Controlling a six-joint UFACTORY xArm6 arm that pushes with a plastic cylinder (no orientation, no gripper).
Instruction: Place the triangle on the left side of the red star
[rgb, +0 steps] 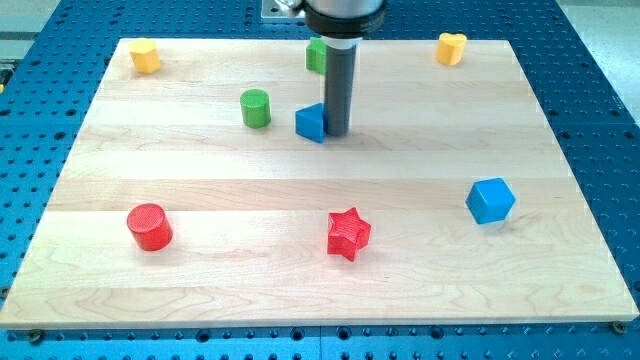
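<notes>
A blue triangle block (311, 123) lies on the wooden board (320, 290) a little above its middle. My tip (337, 133) stands right against the triangle's right side, touching or nearly touching it. The red star (348, 234) lies lower on the board, below and slightly right of the triangle, well apart from it.
A green cylinder (256, 108) stands left of the triangle. A green block (316, 55) is partly hidden behind the rod. A red cylinder (150, 226) sits lower left, a blue cube (490, 200) right, a yellow block (146, 56) top left, a yellow heart (452, 47) top right.
</notes>
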